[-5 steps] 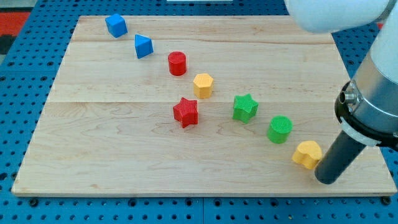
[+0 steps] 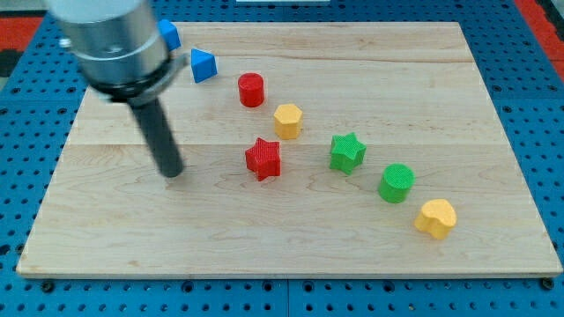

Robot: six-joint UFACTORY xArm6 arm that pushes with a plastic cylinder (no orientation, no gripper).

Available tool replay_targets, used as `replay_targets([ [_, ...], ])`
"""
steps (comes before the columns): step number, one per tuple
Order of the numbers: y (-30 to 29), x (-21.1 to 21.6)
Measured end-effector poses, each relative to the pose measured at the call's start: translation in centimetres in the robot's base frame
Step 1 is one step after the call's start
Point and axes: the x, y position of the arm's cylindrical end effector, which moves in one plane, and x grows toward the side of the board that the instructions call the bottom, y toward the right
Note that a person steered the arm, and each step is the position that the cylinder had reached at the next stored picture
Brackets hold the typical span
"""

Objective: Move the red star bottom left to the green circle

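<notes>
Bench: pale wooden bench top (image 2: pixel 291 246) of jointed planks, lying on a blue perforated base plate (image 2: pixel 26 291)
Arm: grey cylindrical arm body at the view's upper left, ending in a straight dark rod (image 2: pixel 157 132) that slants down toward the view's right
My tip: my tip (image 2: pixel 174 173) rests on bare wood left of centre, to the view's left of the red star and apart from it, touching no block
Fingers: this arm carries no fingers, so neither apart nor together applies; only the rod meets the bench
Red star: red star-shaped block (image 2: pixel 263 158) near the middle of the bench, just below and left of the yellow hexagon, clear of it
Green circle: green round cylinder block (image 2: pixel 397 183) toward the view's lower right, well apart from the red star, between the green star and the yellow heart
Green star: green star-shaped block (image 2: pixel 347 152) right of the red star, up and left of the green circle
Yellow heart: yellow heart-shaped block (image 2: pixel 435 217) nearest the view's lower right corner, close beside the green circle
Yellow hexagon: yellow hexagonal block (image 2: pixel 287 120) down and right of the red cylinder
Red cylinder: red round cylinder block (image 2: pixel 251 90) in the upper middle
Blue triangle: blue wedge-shaped block (image 2: pixel 204 66) upper left, just right of the arm body
Blue block: blue block (image 2: pixel 169 33) at the upper left, partly hidden behind the arm, shape not readable
Layout: the blocks run in a diagonal line from upper left to lower right, the red star sitting slightly below that line
</notes>
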Motion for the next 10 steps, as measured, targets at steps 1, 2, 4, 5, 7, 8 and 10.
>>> replay_targets([
  [1, 1.6, -1.3],
  [2, 6.0, -1.1],
  [4, 7.3, -2.2],
  [5, 7.8, -3.8],
  [7, 14.2, 0.8],
  [8, 16.2, 3.2],
  [10, 18.2, 0.9],
])
